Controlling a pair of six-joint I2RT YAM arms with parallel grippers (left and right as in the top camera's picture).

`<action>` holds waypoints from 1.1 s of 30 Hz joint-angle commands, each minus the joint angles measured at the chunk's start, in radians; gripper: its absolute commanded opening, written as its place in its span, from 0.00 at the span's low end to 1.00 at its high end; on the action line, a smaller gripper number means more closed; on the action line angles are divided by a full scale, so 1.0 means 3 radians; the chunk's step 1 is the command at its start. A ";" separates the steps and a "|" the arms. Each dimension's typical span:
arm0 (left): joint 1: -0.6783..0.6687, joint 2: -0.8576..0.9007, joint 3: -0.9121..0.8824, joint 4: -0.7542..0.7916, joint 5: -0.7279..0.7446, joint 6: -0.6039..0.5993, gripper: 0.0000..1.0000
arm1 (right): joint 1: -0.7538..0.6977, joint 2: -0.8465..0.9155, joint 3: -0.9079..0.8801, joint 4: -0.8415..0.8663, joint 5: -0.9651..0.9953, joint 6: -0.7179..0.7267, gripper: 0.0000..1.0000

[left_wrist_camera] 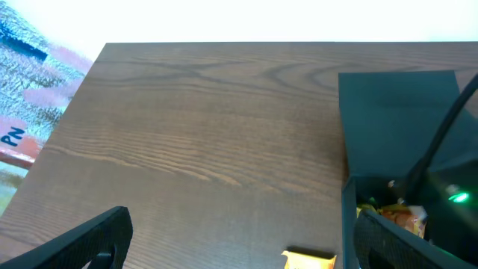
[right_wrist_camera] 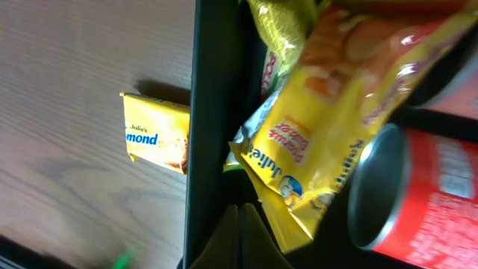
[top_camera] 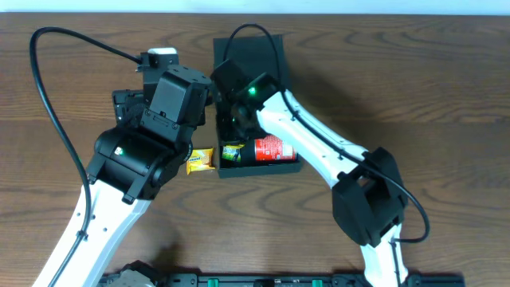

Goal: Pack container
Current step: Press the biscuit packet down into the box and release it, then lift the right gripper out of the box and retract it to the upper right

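Observation:
The dark container (top_camera: pixel 249 57) lies open at the table's middle, its lid flap laid back. Inside it are a red can (top_camera: pixel 275 149) and yellow snack packets. My right gripper (right_wrist_camera: pixel 240 235) reaches into the container by its left wall (right_wrist_camera: pixel 213 112); its fingers are pressed together with nothing between them, beside a large yellow packet (right_wrist_camera: pixel 336 112) and the red can (right_wrist_camera: pixel 418 194). My left gripper (left_wrist_camera: pixel 239 258) is open and empty, high over the table left of the container (left_wrist_camera: pixel 396 119). A small yellow packet (left_wrist_camera: pixel 308 259) lies on the table, next to the container's wall.
The small yellow packet also shows in the overhead view (top_camera: pixel 199 160) and the right wrist view (right_wrist_camera: pixel 155 132), just outside the container's left wall. The left arm's housing (top_camera: pixel 171 100) sits close to the container. Cables loop over the table's left.

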 commanded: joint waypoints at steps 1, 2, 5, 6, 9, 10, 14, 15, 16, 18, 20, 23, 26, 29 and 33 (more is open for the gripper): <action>0.0008 0.0015 0.0057 -0.0015 -0.0086 0.0013 0.95 | 0.0041 0.0019 -0.0117 0.0051 0.0061 0.0064 0.01; 0.0008 0.0015 0.0057 -0.0020 -0.0086 0.0013 0.95 | 0.0041 0.0019 -0.0150 0.0051 0.0061 0.0062 0.01; 0.0008 0.0015 0.0057 -0.0019 -0.0086 0.0013 0.95 | 0.0043 0.0022 -0.0261 0.0051 0.0175 0.0057 0.01; 0.0008 0.0015 0.0057 -0.0018 -0.0086 0.0013 0.96 | 0.0042 0.0022 -0.0290 0.0050 0.0242 0.0055 0.01; 0.0008 0.0015 0.0057 -0.0019 -0.0086 0.0013 0.95 | 0.0039 0.0022 -0.0364 0.0052 0.0448 -0.0004 0.01; 0.0008 0.0015 0.0057 -0.0019 -0.0086 0.0013 0.95 | 0.0039 0.0022 -0.0367 0.0053 0.0504 -0.0009 0.01; 0.0008 0.0015 0.0057 -0.0022 -0.0086 0.0013 0.95 | 0.0025 0.0022 -0.0366 0.0139 0.0554 -0.0099 0.01; 0.0008 0.0015 0.0057 -0.0023 -0.0086 0.0013 0.95 | 0.0018 0.0022 -0.0366 0.0139 0.0598 -0.0109 0.01; 0.0008 0.0015 0.0057 -0.0023 -0.0086 0.0013 0.95 | 0.0005 0.0022 -0.0366 0.0139 0.0621 -0.0109 0.01; 0.0008 0.0015 0.0057 -0.0022 -0.0086 0.0013 0.96 | -0.0003 0.0022 -0.0366 0.0154 0.0619 -0.0108 0.01; 0.0008 0.0015 0.0057 -0.0023 -0.0086 0.0013 0.95 | -0.0005 0.0022 -0.0366 0.0164 0.0637 -0.0122 0.01; 0.0008 0.0015 0.0057 -0.0023 -0.0086 0.0013 0.95 | -0.0003 0.0023 -0.0367 0.0167 0.0696 -0.0135 0.01; 0.0008 0.0015 0.0057 -0.0023 -0.0086 0.0013 0.95 | 0.0011 0.0023 -0.0367 0.0191 0.0715 -0.0156 0.01; 0.0008 0.0015 0.0057 -0.0023 -0.0086 0.0013 0.95 | 0.0011 0.0025 -0.0369 0.0173 0.0842 -0.0172 0.01; 0.0008 0.0015 0.0057 -0.0024 -0.0086 0.0013 0.95 | 0.0010 0.0028 -0.0369 0.0163 0.0866 -0.0183 0.01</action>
